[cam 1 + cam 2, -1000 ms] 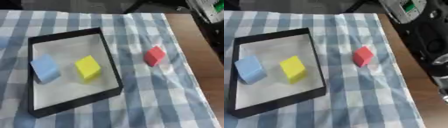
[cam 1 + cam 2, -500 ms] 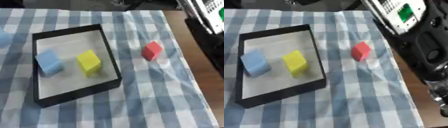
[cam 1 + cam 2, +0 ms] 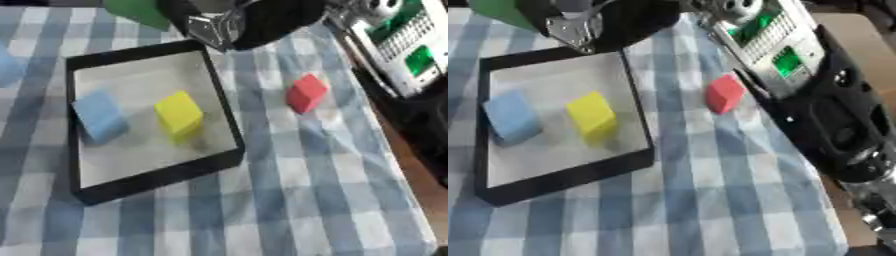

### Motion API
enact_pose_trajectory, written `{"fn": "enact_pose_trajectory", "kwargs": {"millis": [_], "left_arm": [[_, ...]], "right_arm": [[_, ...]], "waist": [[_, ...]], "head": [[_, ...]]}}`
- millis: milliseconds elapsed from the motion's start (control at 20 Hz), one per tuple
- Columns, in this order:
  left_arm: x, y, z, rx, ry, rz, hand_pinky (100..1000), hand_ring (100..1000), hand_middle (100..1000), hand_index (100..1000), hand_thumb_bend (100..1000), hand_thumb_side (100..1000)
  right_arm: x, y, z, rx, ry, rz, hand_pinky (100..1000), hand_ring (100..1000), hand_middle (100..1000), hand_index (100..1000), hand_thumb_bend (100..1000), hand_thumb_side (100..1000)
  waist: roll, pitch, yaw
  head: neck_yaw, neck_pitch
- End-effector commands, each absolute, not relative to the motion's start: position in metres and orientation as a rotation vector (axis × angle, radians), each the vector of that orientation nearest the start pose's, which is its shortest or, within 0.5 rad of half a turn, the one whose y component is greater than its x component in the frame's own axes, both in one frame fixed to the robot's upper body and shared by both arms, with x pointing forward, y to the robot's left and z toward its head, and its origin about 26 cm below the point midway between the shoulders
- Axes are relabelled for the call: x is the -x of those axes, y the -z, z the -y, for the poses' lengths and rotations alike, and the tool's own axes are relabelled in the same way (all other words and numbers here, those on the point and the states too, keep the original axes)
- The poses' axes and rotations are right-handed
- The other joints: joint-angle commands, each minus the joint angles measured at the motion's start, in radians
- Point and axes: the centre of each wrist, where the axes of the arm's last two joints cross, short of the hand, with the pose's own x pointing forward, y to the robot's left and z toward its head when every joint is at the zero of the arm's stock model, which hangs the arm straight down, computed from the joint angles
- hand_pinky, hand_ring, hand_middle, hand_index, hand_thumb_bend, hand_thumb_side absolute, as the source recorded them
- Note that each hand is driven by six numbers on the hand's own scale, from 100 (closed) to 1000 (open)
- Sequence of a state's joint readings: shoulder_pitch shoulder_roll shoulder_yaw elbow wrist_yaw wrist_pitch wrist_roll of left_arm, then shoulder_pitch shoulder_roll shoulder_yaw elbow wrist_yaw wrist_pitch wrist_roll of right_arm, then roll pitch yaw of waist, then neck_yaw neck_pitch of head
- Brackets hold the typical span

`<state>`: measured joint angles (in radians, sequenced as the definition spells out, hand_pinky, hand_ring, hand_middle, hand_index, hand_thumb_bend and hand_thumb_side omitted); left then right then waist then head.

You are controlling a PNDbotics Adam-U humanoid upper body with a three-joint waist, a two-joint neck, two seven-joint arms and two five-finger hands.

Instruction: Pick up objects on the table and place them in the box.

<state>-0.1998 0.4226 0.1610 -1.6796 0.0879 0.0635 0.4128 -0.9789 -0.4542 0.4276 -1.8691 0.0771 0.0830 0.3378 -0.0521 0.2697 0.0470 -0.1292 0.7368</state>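
The red block lay on checked cloth at the box's three o'clock, apart from its rim. The right arm showed, probably; its hand's state I couldn't tell.

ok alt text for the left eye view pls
A black box on a blue checked tablecloth holds a blue cube and a yellow cube. A red cube sits outside to its right.

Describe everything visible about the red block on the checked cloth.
The small red cube-shaped block looks solid and matte, with slightly blurred edges. It sits turned cornerwise on the blue-and-white checked tablecloth, to the right of the black-rimmed shallow box and apart from it. Nothing but the cloth touches it; no hand is on it.
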Motion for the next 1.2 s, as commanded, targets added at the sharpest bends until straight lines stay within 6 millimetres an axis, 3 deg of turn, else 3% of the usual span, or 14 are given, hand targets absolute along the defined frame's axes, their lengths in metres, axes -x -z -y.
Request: {"fn": "enact_pose_trajectory", "kwargs": {"millis": [50, 450, 900, 1200], "left_arm": [[-0.315, -0.135, -0.373, -0.689, -0.207, 1.879, 631, 733, 700, 802, 395, 627], [-0.311, -0.137, -0.396, -0.764, -0.236, 1.860, 633, 733, 699, 802, 396, 622], [-0.310, -0.143, -0.400, -0.780, -0.239, 1.876, 634, 733, 699, 803, 399, 618], [-0.310, -0.145, -0.398, -0.775, -0.234, 1.882, 635, 733, 699, 803, 399, 619]], "right_arm": [[-0.311, -0.335, 0.117, -0.036, 1.883, -2.934, 842, 546, 589, 596, 100, 100], [-0.308, -0.317, 0.110, -0.074, 1.989, -2.829, 838, 546, 585, 597, 146, 100], [-0.341, -0.274, 0.103, -0.220, 2.149, -2.774, 843, 551, 589, 601, 105, 100], [-0.356, -0.258, 0.102, -0.260, 2.172, -2.773, 843, 551, 589, 601, 100, 100]], "waist": [[0.015, -0.036, 0.002], [0.014, -0.036, 0.009], [0.015, -0.022, 0.030], [0.014, -0.016, 0.035]], "head": [[0.008, 0.007], [0.005, 0.011], [-0.005, 0.002], [-0.007, -0.004]]}}
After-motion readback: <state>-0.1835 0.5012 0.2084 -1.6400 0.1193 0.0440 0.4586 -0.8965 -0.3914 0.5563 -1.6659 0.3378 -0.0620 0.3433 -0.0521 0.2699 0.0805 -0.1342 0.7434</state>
